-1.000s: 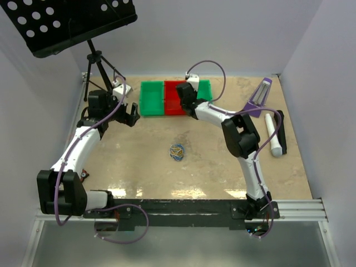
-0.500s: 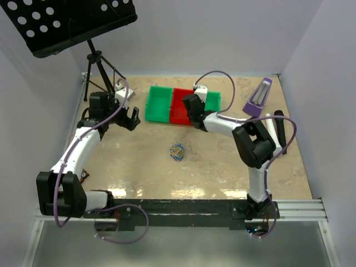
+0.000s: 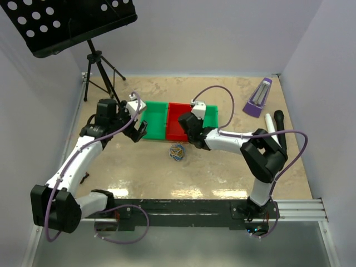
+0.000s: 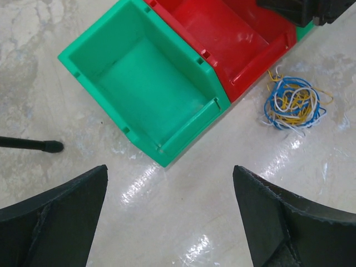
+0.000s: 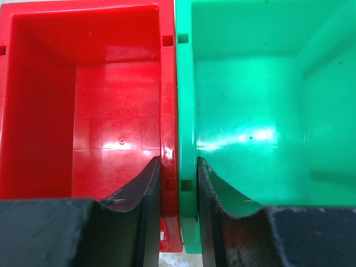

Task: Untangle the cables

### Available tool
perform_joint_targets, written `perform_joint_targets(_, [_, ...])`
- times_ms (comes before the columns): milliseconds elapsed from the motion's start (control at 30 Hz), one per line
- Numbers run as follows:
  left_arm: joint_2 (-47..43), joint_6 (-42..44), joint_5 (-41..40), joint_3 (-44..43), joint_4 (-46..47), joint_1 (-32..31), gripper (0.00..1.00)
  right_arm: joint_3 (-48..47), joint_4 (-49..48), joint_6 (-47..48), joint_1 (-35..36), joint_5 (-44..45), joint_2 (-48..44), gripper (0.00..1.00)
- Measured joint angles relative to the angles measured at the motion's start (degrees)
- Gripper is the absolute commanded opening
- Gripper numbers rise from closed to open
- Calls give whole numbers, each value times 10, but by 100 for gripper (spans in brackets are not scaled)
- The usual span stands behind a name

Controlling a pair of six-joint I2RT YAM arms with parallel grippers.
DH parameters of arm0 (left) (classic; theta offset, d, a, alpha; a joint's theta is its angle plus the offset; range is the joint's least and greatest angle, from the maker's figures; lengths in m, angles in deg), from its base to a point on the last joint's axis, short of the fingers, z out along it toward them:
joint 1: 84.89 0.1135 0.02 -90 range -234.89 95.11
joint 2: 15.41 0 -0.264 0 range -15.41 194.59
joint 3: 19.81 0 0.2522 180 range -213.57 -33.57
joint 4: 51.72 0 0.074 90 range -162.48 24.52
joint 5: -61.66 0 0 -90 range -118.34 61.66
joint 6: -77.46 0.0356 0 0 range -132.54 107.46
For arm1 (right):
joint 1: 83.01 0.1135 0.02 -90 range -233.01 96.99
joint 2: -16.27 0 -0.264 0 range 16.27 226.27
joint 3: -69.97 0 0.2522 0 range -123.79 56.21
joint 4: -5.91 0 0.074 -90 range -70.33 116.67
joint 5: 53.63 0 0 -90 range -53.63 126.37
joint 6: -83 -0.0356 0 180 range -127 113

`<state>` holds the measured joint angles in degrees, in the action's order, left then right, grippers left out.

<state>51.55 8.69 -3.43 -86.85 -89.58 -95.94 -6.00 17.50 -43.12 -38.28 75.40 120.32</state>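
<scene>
Nearest us, the table (image 3: pixel 139 172) is a glossy, marbled beige slab that throws back the lights. About midway across it lie the cables (image 4: pixel 293 103). They are thread-thin cords in white, yellow-orange and blue, wound into one loose, springy nest that neither arm touches.

The change is just beyond them. Within the last second the row of three plastic bins has slid from the far edge toward us, and its front now sits just beside the nest. The right gripper (image 5: pixel 178 172) does the hauling. Its dark, matte fingers straddle the wall of the red bin (image 5: pixel 111 111) and the abutting wall of the right green bin (image 5: pixel 250 111), clamping both together.

The left gripper (image 4: pixel 169 192) has also swung inward. It hangs with its jaws fully apart over bare table in front of the left green bin (image 4: pixel 150 83), holding nothing.

We read this as preparation: the compartments are being brought within reach of the cords, and no strand has been separated yet.

The bins are hard, shiny moulded boxes, rectangular and open-topped with notched rims, and they are empty wherever we can see inside.

Farthest back stands a black music stand (image 3: pixel 72 22) with a perforated desk on a thin tripod.
</scene>
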Motion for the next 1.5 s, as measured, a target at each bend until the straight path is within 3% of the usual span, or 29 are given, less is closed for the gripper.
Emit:
perform_joint_targets(67, [-4, 7, 1, 7, -5, -4, 100, 14, 1, -7, 3, 4, -11, 55])
perform_joint_targets(200, [-4, 12, 1, 24, -15, -16, 100, 23, 8, -19, 3, 5, -27, 67])
perform_joint_targets(400, [-24, 31, 6, 54, -30, -50, 100, 81, -2, -9, 17, -20, -168, 66])
perform_joint_targets(533, [-47, 48, 15, 72, -34, -60, 100, 132, -49, -12, 73, -66, -267, 66])
perform_joint_targets(633, [-54, 59, 18, 82, -34, -64, 100, 153, -78, -26, 117, -99, -252, 66])
perform_joint_targets(767, [-64, 77, 19, 95, -36, -67, 100, 157, -86, -43, 139, -132, -158, 65])
perform_joint_targets(1067, [-141, 168, 19, 114, -84, -67, 100, 139, -93, -55, 136, -126, -75, 51])
perform_joint_targets(1333, [-240, 282, 82, 153, -118, -67, 100, 141, -112, -72, 138, -133, -63, 12])
perform_joint_targets(1500, [-274, 397, 179, 186, -148, -67, 100, 175, -108, -83, 170, -148, -97, 0])
